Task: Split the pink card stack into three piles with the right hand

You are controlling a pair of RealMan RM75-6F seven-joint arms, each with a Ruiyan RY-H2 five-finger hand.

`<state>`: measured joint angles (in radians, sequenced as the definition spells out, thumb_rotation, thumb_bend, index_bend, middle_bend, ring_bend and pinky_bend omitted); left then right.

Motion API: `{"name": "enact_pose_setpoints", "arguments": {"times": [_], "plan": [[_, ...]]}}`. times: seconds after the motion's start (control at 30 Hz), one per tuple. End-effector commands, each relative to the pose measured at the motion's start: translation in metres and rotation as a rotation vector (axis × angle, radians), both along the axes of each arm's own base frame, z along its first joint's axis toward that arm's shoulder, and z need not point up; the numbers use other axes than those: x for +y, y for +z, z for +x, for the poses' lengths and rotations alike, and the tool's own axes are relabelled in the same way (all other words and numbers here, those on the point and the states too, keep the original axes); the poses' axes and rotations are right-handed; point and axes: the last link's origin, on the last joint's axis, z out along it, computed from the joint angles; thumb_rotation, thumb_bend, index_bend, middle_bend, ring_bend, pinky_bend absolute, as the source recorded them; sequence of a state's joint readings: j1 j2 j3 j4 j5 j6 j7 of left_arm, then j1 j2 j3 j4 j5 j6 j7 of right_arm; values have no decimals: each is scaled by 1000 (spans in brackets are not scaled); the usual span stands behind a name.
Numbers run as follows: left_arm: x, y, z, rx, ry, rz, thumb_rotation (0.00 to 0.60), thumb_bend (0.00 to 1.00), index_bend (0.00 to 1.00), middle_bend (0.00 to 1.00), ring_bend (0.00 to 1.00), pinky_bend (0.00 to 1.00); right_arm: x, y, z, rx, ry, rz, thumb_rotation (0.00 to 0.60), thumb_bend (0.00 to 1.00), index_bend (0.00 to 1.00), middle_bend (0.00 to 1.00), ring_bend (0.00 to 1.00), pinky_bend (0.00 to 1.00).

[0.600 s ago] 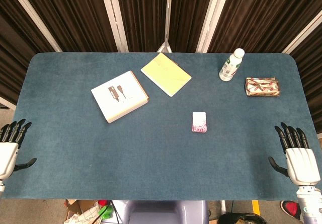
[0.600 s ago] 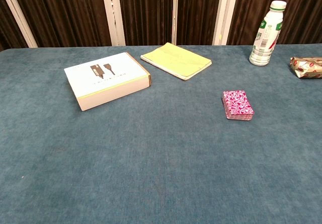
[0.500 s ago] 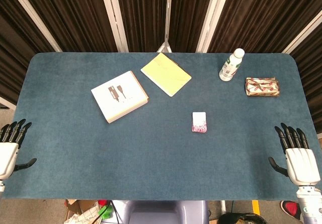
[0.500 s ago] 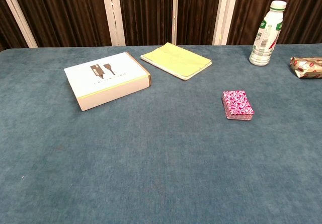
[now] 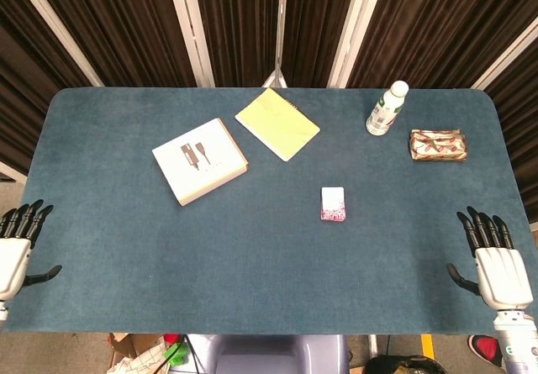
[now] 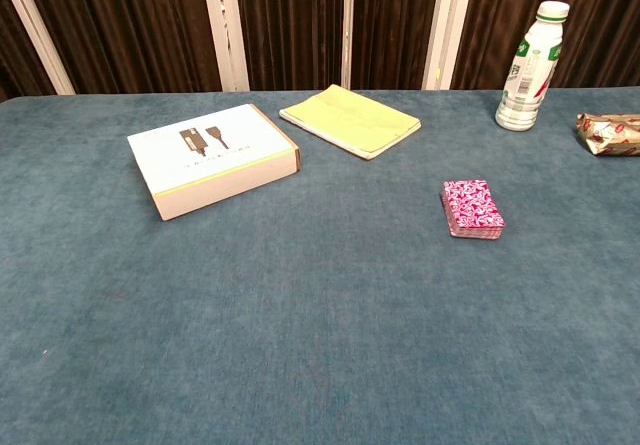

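The pink card stack (image 5: 333,203) lies as one neat pile on the blue table, right of centre; the chest view shows its patterned pink back (image 6: 472,207). My right hand (image 5: 496,263) hovers at the table's front right edge, fingers spread, holding nothing, well to the right of the stack. My left hand (image 5: 15,250) hangs at the front left edge, fingers apart and empty. Neither hand shows in the chest view.
A white box (image 5: 200,160) lies left of centre, a yellow notepad (image 5: 276,123) behind it. A white bottle (image 5: 387,108) stands at the back right, with a wrapped packet (image 5: 438,145) beside it. The blue table (image 5: 252,256) spans much of the view.
My right hand has shifted very slightly toward the table; the card stack and the left hand have not moved.
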<state>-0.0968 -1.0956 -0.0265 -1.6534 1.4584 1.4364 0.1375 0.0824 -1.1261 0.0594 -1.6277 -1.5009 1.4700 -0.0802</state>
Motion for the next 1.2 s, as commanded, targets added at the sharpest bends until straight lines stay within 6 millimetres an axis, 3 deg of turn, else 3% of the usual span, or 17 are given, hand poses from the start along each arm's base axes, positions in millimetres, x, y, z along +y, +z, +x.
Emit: {"name": "enact_pose_setpoints", "arguments": {"times": [0.03,0.17,0.37,0.7,1.03,1.2], "plan": [[-1,1,-1,-4,9,-1,600,0,0,0,0,0,-1,-2,4,-25,-1,8,600,318,0,0,0,0],[-1,3,0,-10,8,4,600,0,0,0,0,0,-12,-6,13,-53,-11,44,600,317,0,0,0,0],[-1,4,0,-24,11,5,600,0,0,0,0,0,-49,-19,43,-32,25,87,600,296,0,0,0,0],[0,6,-3,-25,24,-11,600,0,0,0,0,0,-114,-68,96,-117,-28,232,600,294,0,0,0,0],[1,7,-4,-28,11,-16,600,0,0,0,0,0,-150,-128,129,-147,-119,347,600,294,0,0,0,0],[2,7,-5,-45,22,-25,600,0,0,0,0,0,-161,-147,138,-136,-169,379,600,294,0,0,0,0]]}}
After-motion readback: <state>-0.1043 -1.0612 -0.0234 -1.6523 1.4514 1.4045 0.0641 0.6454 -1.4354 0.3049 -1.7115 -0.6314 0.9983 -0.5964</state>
